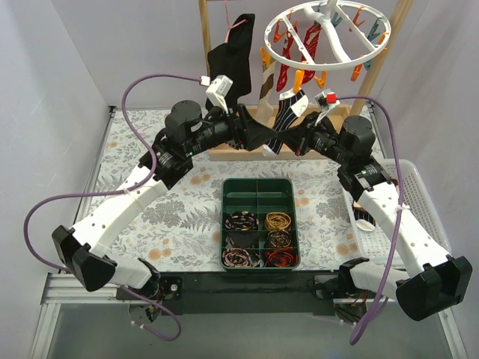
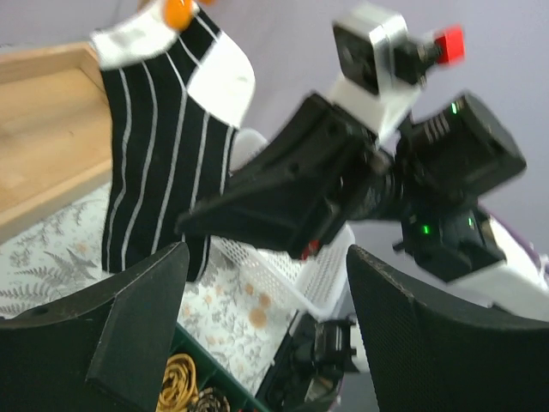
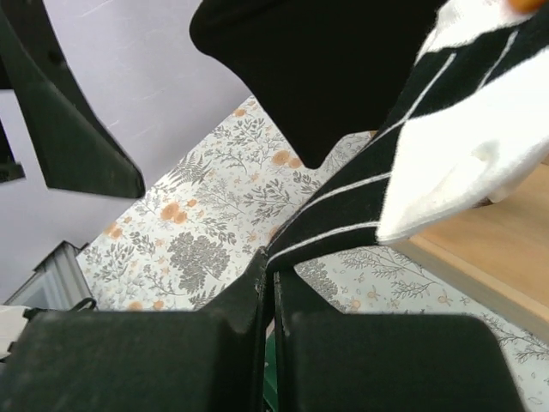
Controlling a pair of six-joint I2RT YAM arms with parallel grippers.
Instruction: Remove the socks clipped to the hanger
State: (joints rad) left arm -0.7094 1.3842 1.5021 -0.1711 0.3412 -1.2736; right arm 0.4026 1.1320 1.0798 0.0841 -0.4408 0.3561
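By the far edge of the table (image 1: 187, 202), clipped under the hanger (image 1: 340, 46): striped sock (image 3: 360, 206), soft, light, stretchy. Pinched tight at its low end by right gripper (image 3: 270, 257). Left gripper (image 2: 266, 283) spread wide beside it, holding nothing. Best to grab up near the clip (image 2: 178, 10) and pull down gently.

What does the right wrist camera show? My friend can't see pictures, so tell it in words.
The right gripper is pinched shut on the lower end of a dark striped sock with a white patch, which stretches up to the right. Behind it hangs a large black garment, with the flowery tablecloth and a wooden frame below.
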